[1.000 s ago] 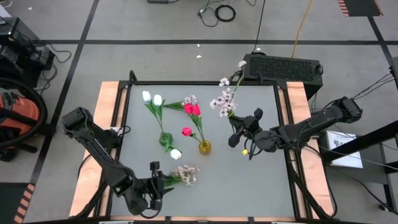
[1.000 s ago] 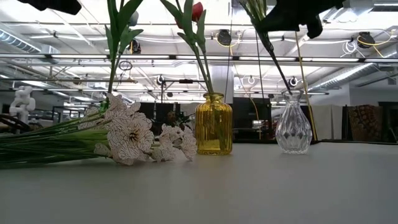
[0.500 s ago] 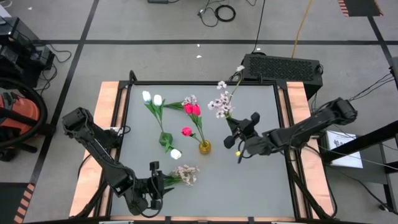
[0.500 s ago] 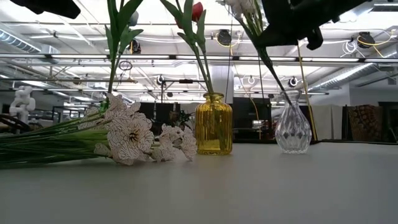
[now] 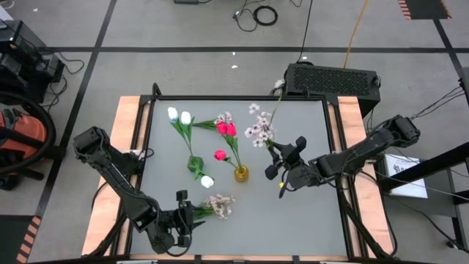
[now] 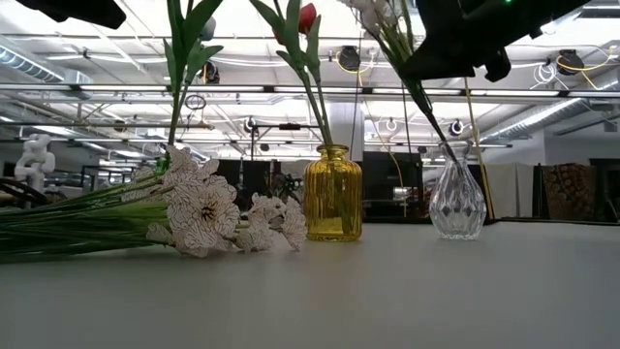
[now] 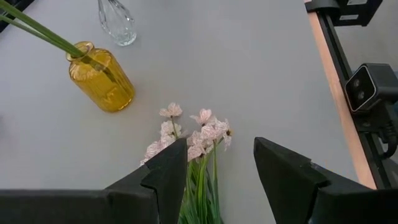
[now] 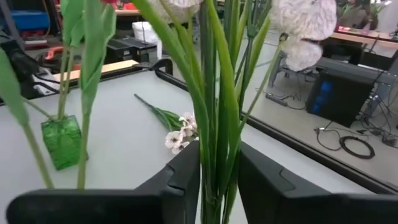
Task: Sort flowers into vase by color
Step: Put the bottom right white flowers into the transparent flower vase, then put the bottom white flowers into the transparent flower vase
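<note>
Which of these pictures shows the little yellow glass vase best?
The low view: the yellow vase stands side-on, whole, with stems rising from it. The left wrist view shows it tilted from above; the high view shows only a small spot.

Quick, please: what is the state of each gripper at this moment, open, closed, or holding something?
Left gripper: open, fingers on either side of the pale blossom spray lying on the table, not gripping it.
Right gripper: fingers around the green stems of a blossom spray, slightly parted.
</note>
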`<state>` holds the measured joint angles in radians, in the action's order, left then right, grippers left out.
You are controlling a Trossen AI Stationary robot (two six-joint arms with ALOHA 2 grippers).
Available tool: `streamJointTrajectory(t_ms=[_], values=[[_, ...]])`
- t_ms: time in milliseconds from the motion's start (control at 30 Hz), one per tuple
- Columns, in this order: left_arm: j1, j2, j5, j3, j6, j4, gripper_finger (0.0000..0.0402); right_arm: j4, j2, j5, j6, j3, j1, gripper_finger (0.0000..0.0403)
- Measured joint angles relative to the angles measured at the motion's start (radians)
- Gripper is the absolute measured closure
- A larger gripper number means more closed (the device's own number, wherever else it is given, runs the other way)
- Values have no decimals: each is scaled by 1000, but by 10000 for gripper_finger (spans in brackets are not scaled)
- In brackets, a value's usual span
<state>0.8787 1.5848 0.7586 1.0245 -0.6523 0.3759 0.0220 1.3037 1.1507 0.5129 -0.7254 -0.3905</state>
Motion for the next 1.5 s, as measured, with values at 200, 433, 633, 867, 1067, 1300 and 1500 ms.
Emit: streamJointTrajectory(t_ms=[200,433,633,867,1067,1300,1500], values=[[0,0,1,-8,-25,-1,207,-14,-5,0,-1,0,-36,301],[0,0,0,-51,-102,2,207,-96,-8,-5,62,0,-72,291],[1,0,-8,-73,-153,0,207,-188,-33,-21,107,0,-83,291],[1,0,-11,-74,-155,-3,207,-341,-97,-177,231,0,-72,261],[1,0,-8,-83,-207,-4,207,-508,-158,-217,337,0,-67,207],[1,41,-29,-100,-235,-15,207,-553,-224,-357,351,0,-69,154],[1,86,-95,-100,-289,-11,206,-627,-276,-373,342,0,-83,133]])
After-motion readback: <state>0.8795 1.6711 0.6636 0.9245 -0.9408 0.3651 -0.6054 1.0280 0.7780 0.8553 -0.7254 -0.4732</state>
